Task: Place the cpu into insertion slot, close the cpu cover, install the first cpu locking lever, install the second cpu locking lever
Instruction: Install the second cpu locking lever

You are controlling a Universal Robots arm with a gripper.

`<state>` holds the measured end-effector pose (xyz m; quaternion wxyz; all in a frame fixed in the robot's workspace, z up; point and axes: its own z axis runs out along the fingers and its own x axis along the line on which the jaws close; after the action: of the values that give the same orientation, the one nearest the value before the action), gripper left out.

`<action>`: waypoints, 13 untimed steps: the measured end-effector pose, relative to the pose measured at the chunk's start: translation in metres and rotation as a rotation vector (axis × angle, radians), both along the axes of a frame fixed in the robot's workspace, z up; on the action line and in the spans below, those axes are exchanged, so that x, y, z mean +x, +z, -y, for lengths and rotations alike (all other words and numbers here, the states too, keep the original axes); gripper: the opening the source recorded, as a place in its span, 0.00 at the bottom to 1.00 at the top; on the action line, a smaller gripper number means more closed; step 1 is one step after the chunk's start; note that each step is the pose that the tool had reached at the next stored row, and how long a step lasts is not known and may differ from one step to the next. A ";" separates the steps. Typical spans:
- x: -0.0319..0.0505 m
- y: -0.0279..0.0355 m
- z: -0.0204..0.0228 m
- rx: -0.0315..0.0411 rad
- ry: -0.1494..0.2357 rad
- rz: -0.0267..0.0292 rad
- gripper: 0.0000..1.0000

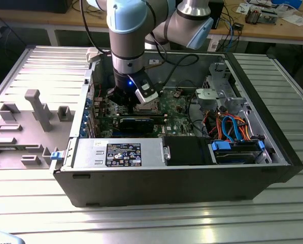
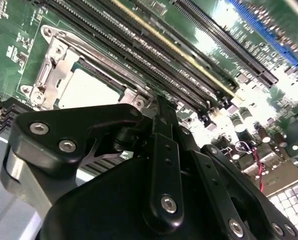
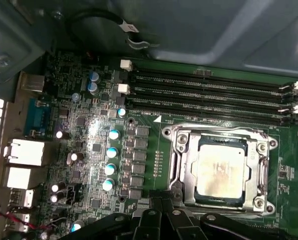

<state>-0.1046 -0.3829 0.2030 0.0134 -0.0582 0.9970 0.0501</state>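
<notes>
The cpu [image 3: 221, 169], a silvery-beige square, lies in the insertion slot [image 3: 174, 186] on the green motherboard. The silver cpu cover [image 3: 182, 159] lies flat around it, its cut-out showing the chip's face. My gripper [image 3: 161, 200] hovers just off one side of the socket, its black fingers pressed together with nothing between them. In the second wrist view the gripper [image 2: 160, 104] points at the board beside the cpu [image 2: 89, 89] and the cpu cover [image 2: 56, 62]. In the exterior view the gripper [image 1: 126, 99] is down inside the open computer case, to the exterior view's left of the socket [image 1: 150, 107].
Long black memory slots [image 3: 213, 95] run along the socket's far side. Capacitors [image 3: 111, 150] and rear ports [image 3: 23, 154] lie on its other side. The case holds a power supply [image 1: 123, 152] and a drive bay with blue and orange cables [image 1: 232, 127]. Grey fixtures [image 1: 34, 109] stand outside.
</notes>
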 end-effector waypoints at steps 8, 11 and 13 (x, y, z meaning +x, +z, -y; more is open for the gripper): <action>0.0000 0.0053 -0.0018 -0.0210 0.003 -0.0001 0.11; 0.0044 0.0096 -0.0049 -0.0561 0.004 -0.0027 0.11; 0.0071 0.0096 -0.0069 -0.0671 0.004 -0.0060 0.11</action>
<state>-0.0975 -0.3761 0.2126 0.0084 -0.0603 0.9980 0.0168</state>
